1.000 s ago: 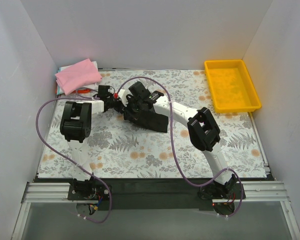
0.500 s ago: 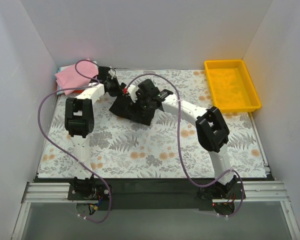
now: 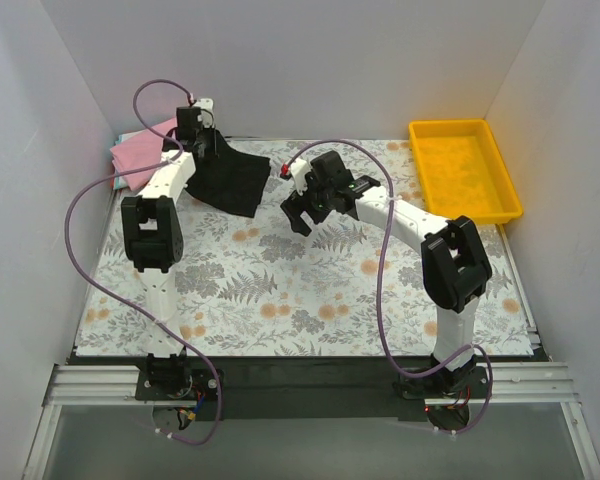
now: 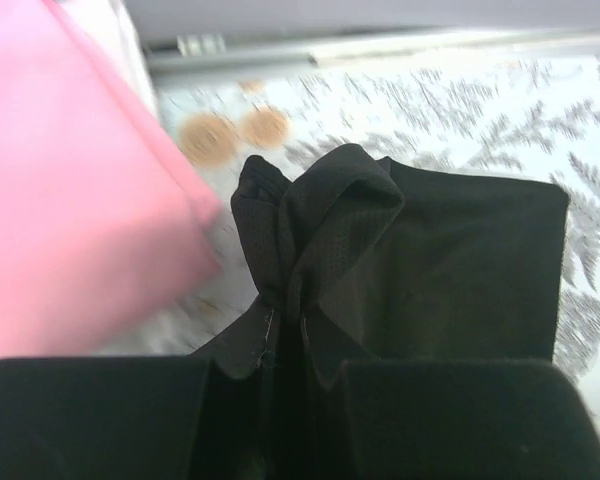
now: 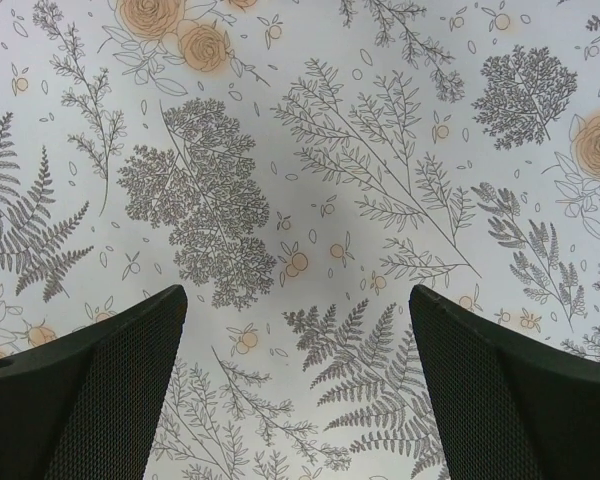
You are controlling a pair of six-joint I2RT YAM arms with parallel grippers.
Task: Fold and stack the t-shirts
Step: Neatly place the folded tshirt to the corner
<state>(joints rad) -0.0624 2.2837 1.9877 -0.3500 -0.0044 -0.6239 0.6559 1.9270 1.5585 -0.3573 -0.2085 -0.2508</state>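
Note:
The folded black t-shirt (image 3: pixel 232 176) hangs from my left gripper (image 3: pixel 196 128) at the back left, its lower edge trailing on the cloth. In the left wrist view, the left gripper (image 4: pixel 280 335) is shut on a bunched fold of the black t-shirt (image 4: pixel 440 260). The pink t-shirt (image 4: pixel 70 200) lies just to its left. From above, the pink t-shirt (image 3: pixel 138 157) sits folded in the back left corner. My right gripper (image 3: pixel 298 208) hovers mid-table, apart from the black shirt. The right gripper (image 5: pixel 295 295) is open, with only patterned cloth between its fingers.
A yellow plastic tray (image 3: pixel 500 160) stands at the back right. A floral tablecloth (image 3: pixel 310 290) covers the table. White walls close in the left, back and right sides. Purple cables loop from both arms.
My left gripper shut on the black t-shirt and carried it from mid-table to the back left beside the pink one. The right gripper let go, opened, and drew off to the right.

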